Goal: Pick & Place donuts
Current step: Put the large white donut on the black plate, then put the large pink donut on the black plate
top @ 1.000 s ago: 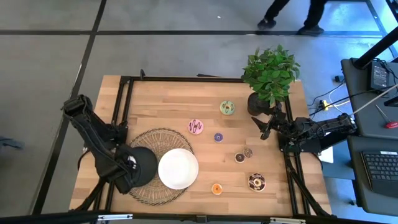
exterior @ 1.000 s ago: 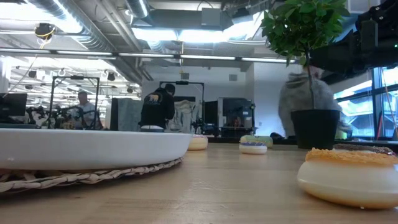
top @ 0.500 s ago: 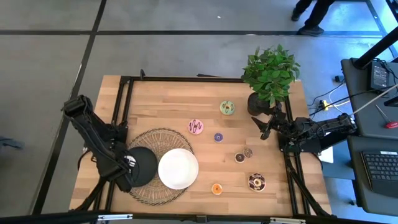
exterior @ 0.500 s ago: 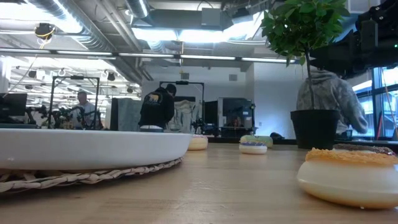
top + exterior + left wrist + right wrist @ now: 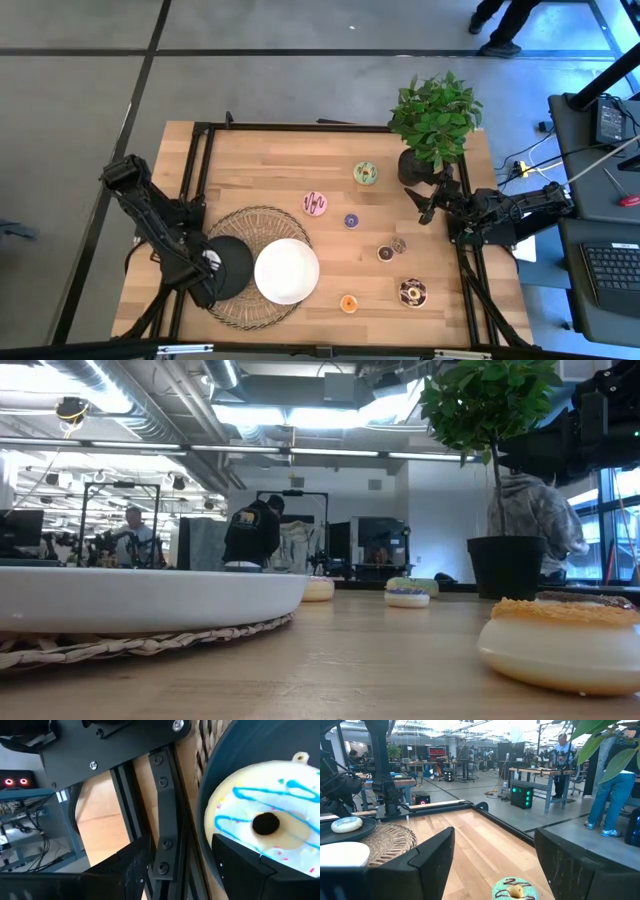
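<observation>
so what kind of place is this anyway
Probably a robotics lab or open workshop. The light wooden table sits in a black metal frame between two robot arms, the low view shows exposed ceiling ducts, and workbenches with equipment and people fill the room behind.

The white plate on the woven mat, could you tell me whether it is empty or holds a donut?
Empty: the white plate shows bare from above, while the white donut sits on the black plate beside it.

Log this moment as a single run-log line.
left gripper open, over black plate | white donut on that plate | right gripper open, waiting by plant | green donut on table
</observation>
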Controlling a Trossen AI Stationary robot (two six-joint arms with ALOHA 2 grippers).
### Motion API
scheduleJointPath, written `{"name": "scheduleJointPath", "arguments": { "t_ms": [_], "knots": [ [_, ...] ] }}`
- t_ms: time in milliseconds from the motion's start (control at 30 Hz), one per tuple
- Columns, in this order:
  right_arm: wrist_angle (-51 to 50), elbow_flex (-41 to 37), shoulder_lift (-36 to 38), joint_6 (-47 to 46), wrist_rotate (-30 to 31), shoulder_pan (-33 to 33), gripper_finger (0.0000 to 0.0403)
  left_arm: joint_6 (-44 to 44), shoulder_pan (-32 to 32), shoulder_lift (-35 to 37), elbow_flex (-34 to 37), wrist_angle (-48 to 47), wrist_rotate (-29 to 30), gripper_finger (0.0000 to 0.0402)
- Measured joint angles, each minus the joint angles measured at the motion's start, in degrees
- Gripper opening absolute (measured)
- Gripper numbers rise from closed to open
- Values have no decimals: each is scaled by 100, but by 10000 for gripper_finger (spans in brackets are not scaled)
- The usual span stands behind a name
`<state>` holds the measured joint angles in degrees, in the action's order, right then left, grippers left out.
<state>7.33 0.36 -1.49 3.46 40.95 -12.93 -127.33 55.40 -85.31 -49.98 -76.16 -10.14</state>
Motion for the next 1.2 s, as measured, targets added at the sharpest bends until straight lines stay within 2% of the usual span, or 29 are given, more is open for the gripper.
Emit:
{"name": "scheduleJointPath", "arguments": {
  "t_ms": [167, 233, 433, 567, 633, 800, 933, 1100, 1200],
  "knots": [
    [0, 2, 0, 1, 0, 0, 273, 115, 0, 0, 0, 11, -25, 206],
    [0, 0, 2, 0, 0, 0, 273, 118, -7, 0, -15, -3, 281, 207],
    [0, 0, 2, 0, 0, 0, 273, 423, -256, 2, -425, 64, 2219, 205],
    [2, 0, 0, 0, 0, 0, 273, 1686, -637, 2, -621, 575, 3877, 207],
    [2, 1, 2, 0, 0, 0, 273, 2446, -948, 2, -646, 961, 4314, 207],
    [4, 0, 0, 0, 0, 0, 273, 4554, -2072, 2, -645, 1974, 4219, 205],
    [7, 0, 1, 0, 1, 0, 273, 6877, -2985, 2, -646, 3338, 4167, 207],
    [7, 1, 1, 0, 1, 0, 273, 9457, -4002, 2, -645, 5121, 3509, 206],
    [7, 0, 0, 0, 0, 0, 273, 10481, -4486, 4, -556, 5925, 3184, 205]
  ]
}}
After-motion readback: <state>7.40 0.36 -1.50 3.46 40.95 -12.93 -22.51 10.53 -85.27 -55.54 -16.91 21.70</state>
